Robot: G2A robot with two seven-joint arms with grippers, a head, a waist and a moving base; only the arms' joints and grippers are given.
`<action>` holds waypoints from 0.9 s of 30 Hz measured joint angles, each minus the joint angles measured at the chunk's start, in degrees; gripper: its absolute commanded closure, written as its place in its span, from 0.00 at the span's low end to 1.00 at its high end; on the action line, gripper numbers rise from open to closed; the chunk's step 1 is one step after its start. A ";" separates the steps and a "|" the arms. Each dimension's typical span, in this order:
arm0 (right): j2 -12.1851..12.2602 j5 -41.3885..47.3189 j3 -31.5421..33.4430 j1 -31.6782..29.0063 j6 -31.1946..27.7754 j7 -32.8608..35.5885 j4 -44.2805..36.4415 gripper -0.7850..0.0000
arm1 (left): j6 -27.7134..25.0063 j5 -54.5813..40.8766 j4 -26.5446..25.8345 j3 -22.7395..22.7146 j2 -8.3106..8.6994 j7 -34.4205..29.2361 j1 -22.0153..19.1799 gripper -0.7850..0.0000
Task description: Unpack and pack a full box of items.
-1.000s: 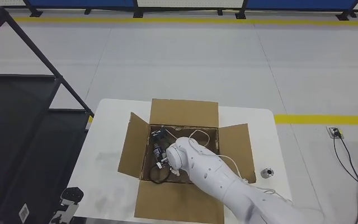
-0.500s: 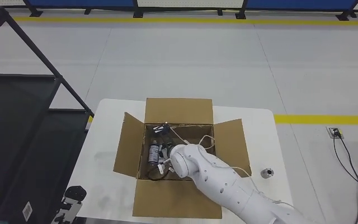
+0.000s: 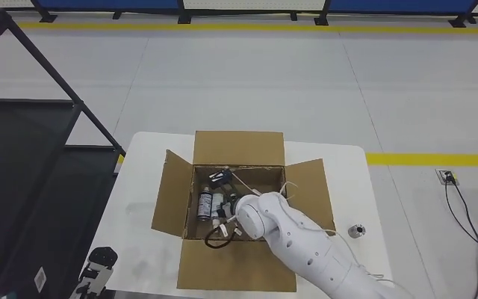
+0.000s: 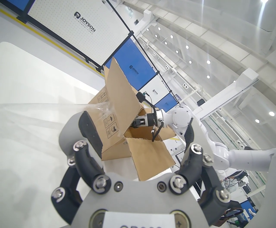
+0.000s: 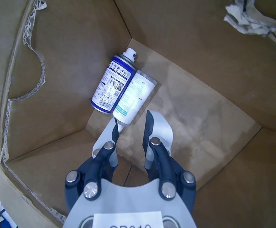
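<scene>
An open cardboard box [image 3: 239,146] stands in the middle of the white table [image 3: 142,202]. Inside it, against one wall [image 5: 64,54], a blue spray can [image 5: 113,84] and a white bottle [image 5: 133,97] lie side by side; both also show from above, the spray can [image 3: 204,204] and the bottle [image 3: 217,205]. My right gripper [image 5: 131,122] is down in the box, open, with one fingertip next to the white bottle's cap and nothing held. My left gripper [image 4: 138,127] is open and empty, raised at the table's front left corner, facing the box [image 4: 120,97].
A black part [image 3: 219,177] and a black cable loop [image 3: 216,239] are on my right arm's wrist, and torn cardboard sits at the box's rim. A small metal piece [image 3: 356,231] rests on the table's right side. A dark rack [image 3: 45,187] stands left of the table.
The box turned square to the table and shifted left. My right arm's wrist then moved a little to the right inside it.
</scene>
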 measured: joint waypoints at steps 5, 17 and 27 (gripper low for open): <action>-2.35 2.64 -1.87 2.79 -1.70 0.36 5.44 0.59 | 0.39 0.15 -0.10 0.03 -0.04 -0.16 0.01 0.00; -10.26 6.51 -7.61 9.41 -1.57 -1.34 21.74 0.53 | 1.72 0.95 -0.66 0.33 -0.12 -0.72 -0.25 0.00; -15.93 8.02 -9.73 12.06 -3.18 -3.18 33.11 0.51 | 2.71 1.16 -1.02 0.31 -0.18 -0.79 -0.50 0.00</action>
